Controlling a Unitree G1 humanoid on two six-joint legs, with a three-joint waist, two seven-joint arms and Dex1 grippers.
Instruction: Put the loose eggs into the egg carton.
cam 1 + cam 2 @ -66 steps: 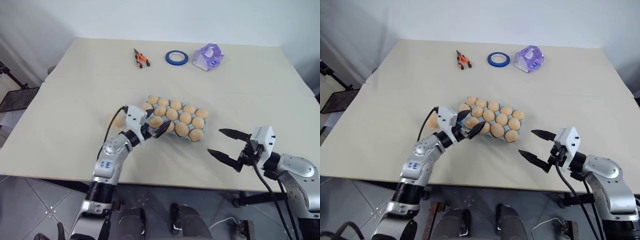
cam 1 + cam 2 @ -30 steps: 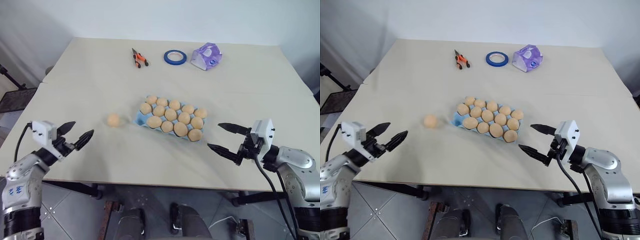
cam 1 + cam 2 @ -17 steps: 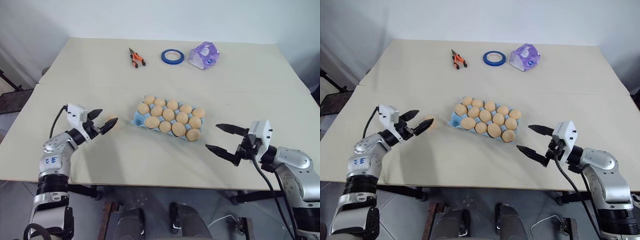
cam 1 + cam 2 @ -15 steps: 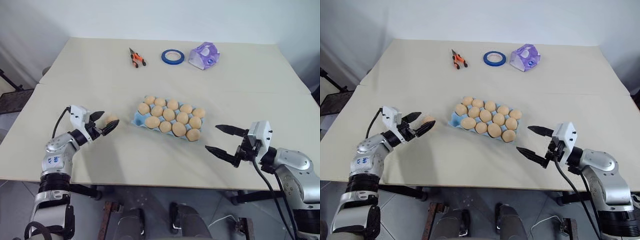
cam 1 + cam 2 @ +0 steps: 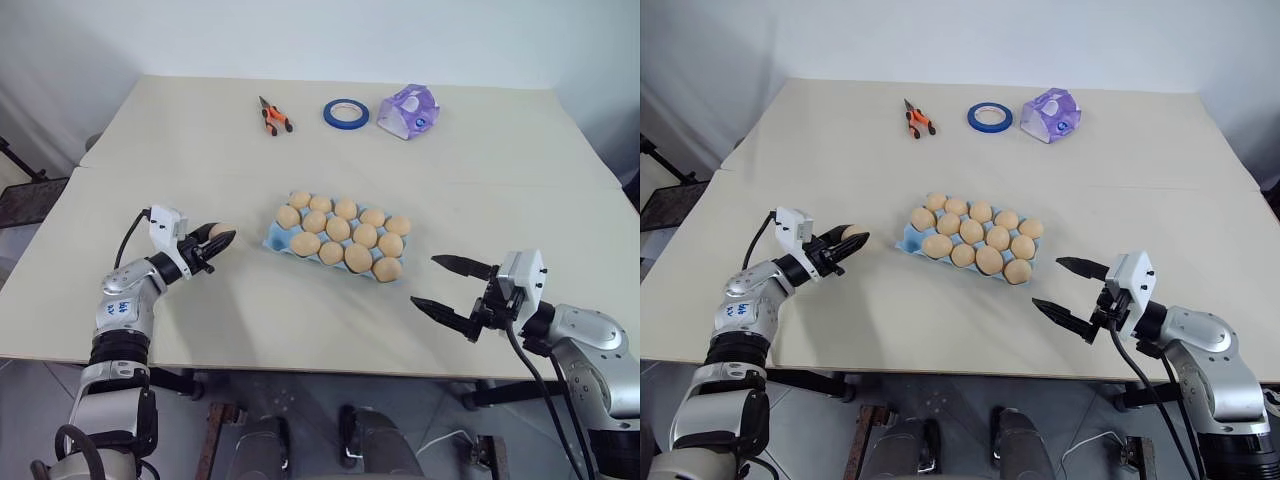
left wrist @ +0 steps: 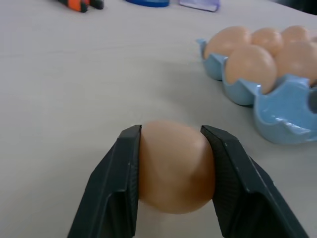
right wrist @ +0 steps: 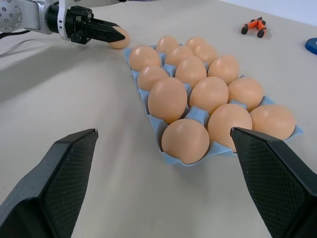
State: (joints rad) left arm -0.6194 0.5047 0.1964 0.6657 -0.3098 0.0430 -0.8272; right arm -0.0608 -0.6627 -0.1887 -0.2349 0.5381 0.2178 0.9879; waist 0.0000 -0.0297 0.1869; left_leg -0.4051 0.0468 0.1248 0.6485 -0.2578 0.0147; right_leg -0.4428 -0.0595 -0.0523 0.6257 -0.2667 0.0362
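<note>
My left gripper (image 5: 222, 238) is shut on one of the loose eggs (image 6: 176, 171), a pale tan-orange egg pinched between both black fingers (image 6: 119, 188) low over the table. It is a short way left of the egg carton (image 5: 271, 239). The light blue carton (image 7: 166, 150) stands mid-table with several eggs in its cups. My right gripper (image 5: 428, 281) hovers open and empty near the table's front edge, to the right of the carton and pointing toward it.
Along the far side of the beige table (image 5: 180, 150) lie orange-handled pliers (image 5: 273, 115), a dark blue tape ring (image 5: 345, 112) and a translucent purple plastic lump (image 5: 408, 110). Bare tabletop surrounds the carton on every side.
My left gripper swung in from the far left, straddled the loose egg with open fingers, then closed on it. The right gripper has stayed open in about the same place.
</note>
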